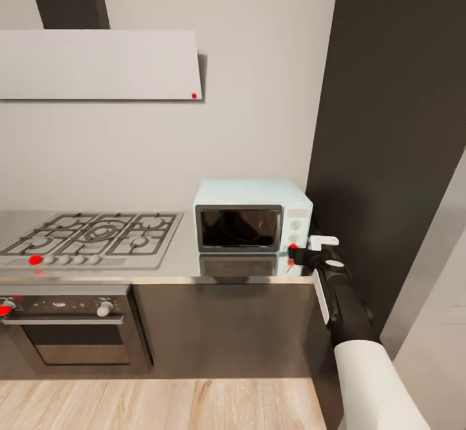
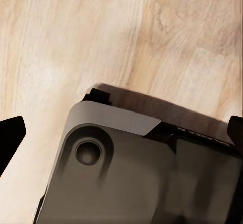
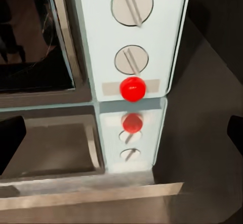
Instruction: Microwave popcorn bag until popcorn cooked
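Observation:
The pale-blue microwave [image 1: 252, 215] stands on the light-grey countertop [image 1: 175, 265] with its dark glass door shut. My right gripper [image 1: 296, 253] is held at the bottom of the microwave's knob panel. In the right wrist view the gripper [image 3: 121, 133] is open, its fingertips [image 3: 10, 143] wide apart, facing the microwave [image 3: 136, 41] and the red button [image 3: 132, 88] under two knobs. My left gripper [image 2: 121, 133] is open over the wooden floor [image 2: 76, 41]. The popcorn bag and the popcorn are out of view; the dark glass shows only dim shapes.
A gas hob [image 1: 90, 236] lies left of the microwave, with a black oven [image 1: 71, 326] below it and a flat white hood [image 1: 97, 64] above. A tall dark cabinet [image 1: 395, 125] stands close on the right. The robot's grey base [image 2: 136, 173] is under the left gripper.

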`<state>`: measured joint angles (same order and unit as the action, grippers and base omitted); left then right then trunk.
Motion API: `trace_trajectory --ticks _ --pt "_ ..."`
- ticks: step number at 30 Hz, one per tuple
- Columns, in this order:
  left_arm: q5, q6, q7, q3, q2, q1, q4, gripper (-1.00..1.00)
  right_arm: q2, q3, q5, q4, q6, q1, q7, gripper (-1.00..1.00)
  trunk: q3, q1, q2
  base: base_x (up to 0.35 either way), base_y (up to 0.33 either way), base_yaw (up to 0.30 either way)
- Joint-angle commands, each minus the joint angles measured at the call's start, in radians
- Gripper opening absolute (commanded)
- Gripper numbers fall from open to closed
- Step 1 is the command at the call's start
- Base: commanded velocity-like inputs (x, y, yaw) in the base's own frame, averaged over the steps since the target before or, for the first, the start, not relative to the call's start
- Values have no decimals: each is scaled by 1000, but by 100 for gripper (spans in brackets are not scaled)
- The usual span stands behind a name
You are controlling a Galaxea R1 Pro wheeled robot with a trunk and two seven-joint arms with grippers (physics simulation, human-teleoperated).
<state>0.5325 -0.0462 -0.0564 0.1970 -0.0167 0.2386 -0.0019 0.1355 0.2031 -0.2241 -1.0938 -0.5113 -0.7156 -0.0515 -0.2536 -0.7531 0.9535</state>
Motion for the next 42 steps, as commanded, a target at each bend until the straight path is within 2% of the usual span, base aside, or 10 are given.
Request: trace_trajectory --ticks 1,12,18,24,30,42 --pt "7 -3 -3 9 0 1 0 100 0 3 -9 2 -4 -1 -7 100 -1 0 1 239 -174 0" --pt "9 -3 -3 9 0 1 0 100 7 2 -8 98 0 0 3 100 -1 0 1 172 -121 0" --pt "9 -3 -3 9 0 1 0 100 10 -2 -19 169 64 0 7 100 -1 0 1 5 -3 0" --pt "9 -3 -3 9 0 1 0 100 11 -4 -18 178 80 0 7 100 -1 0 1 0 0 0" --pt "8 -3 -3 9 0 1 0 100 8 -2 -18 224 149 0 7 100 -1 0 1 70 0 0" --pt "9 -3 -3 10 0 1 0 100 0 1 -17 230 152 1 -9 100 -1 0 1 67 0 0"
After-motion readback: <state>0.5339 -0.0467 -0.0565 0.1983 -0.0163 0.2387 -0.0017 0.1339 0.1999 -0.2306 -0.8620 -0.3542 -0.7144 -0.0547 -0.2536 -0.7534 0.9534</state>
